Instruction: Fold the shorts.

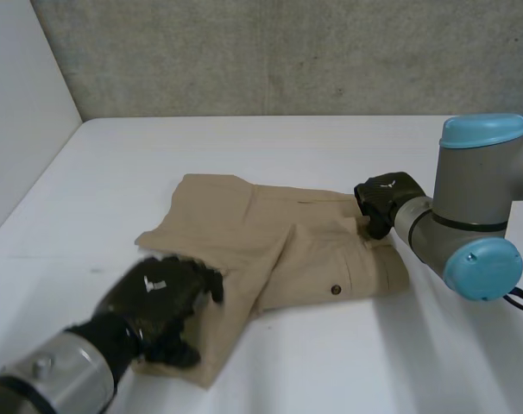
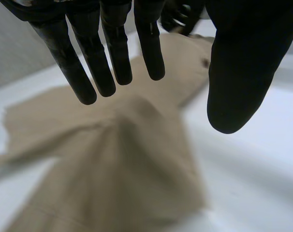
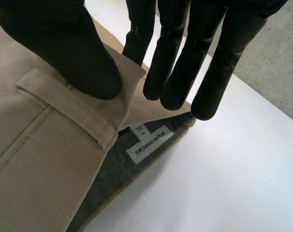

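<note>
Soft, light shorts (image 1: 279,250) are lying part-folded on the table (image 1: 348,362) as the right hand (image 3: 54,48) is pinching the stiffer waistband (image 3: 64,108), likely the surest hold, and the left hand (image 1: 162,297) is hovering open-fingered over a limp leg (image 1: 223,332).

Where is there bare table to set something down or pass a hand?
Bare white table runs along the grey back wall beyond the tan fabric shorts, beside the white side wall, and near the right arm in front. Crowded: the middle, left hand over a leg, right hand pinching the waistband.
</note>
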